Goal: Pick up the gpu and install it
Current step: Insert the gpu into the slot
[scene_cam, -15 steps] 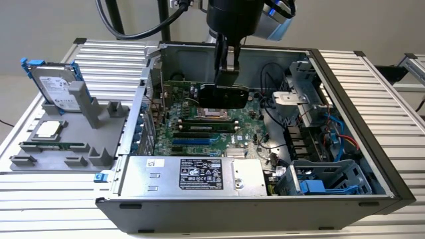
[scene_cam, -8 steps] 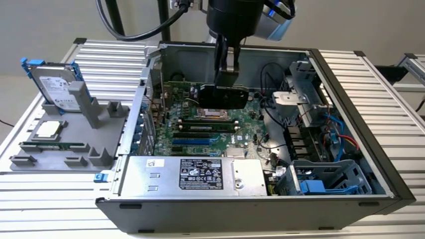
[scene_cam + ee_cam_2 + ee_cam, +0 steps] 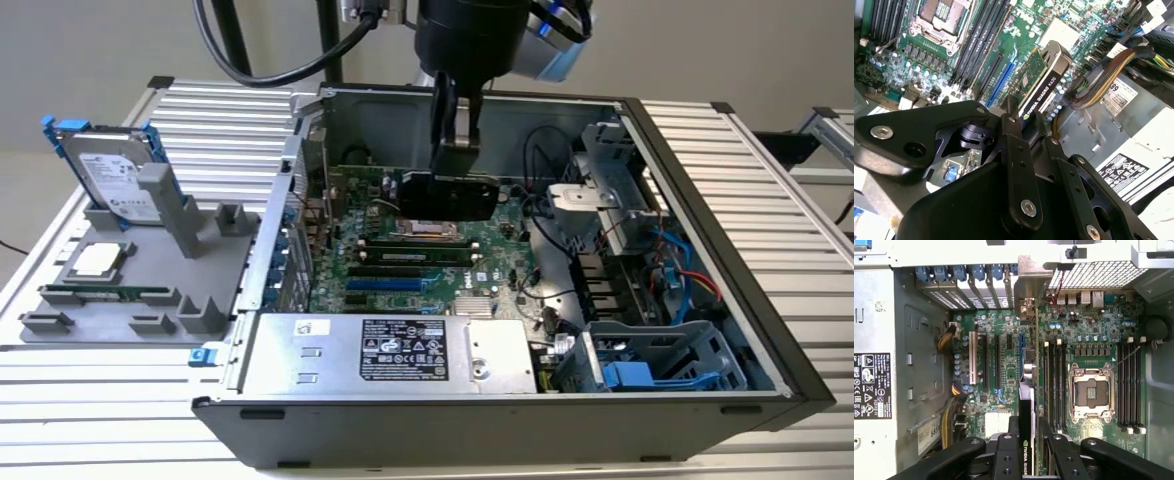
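Observation:
The gpu (image 3: pixel 451 196) hangs inside the open computer case (image 3: pixel 694 200), above the green motherboard (image 3: pixel 400 262). My gripper (image 3: pixel 454 160) is shut on the card's upper edge. The second wrist view shows the gpu (image 3: pixel 1043 82) with its black shroud and green board pinched in my gripper (image 3: pixel 1026 122). In the first wrist view the gpu (image 3: pixel 1027 400) appears edge-on, running close beside the blue expansion slot (image 3: pixel 1021 347), with its far end toward the rear bracket openings (image 3: pixel 979 287). Whether it touches the slot I cannot tell.
A silver power supply (image 3: pixel 387 350) fills the case's near side, with a drive cage (image 3: pixel 654 360) and cables (image 3: pixel 587 200) at the exterior view's right. On a grey fixture (image 3: pixel 80 320) at the left sit a hard drive (image 3: pixel 114 170), a processor (image 3: pixel 96 260) and a memory stick (image 3: pixel 107 295).

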`<action>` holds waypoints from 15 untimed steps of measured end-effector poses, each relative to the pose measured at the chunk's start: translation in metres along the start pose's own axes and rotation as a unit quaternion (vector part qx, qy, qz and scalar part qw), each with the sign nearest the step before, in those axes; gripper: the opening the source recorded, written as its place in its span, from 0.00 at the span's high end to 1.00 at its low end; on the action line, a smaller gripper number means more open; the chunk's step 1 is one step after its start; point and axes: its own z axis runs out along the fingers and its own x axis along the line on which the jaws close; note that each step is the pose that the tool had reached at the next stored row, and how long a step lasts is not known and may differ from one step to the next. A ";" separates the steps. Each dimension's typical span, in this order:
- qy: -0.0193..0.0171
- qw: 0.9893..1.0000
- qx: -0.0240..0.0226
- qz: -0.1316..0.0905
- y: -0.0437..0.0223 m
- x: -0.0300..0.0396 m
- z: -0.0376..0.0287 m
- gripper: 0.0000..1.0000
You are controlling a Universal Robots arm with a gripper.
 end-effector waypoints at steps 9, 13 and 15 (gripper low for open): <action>0.000 1.000 0.000 0.000 -0.0002 -0.0001 0.0061 1.00; 0.000 1.000 0.000 0.000 -0.0003 -0.0001 0.0063 1.00; 0.000 1.000 0.000 0.000 -0.0002 -0.0001 0.0064 1.00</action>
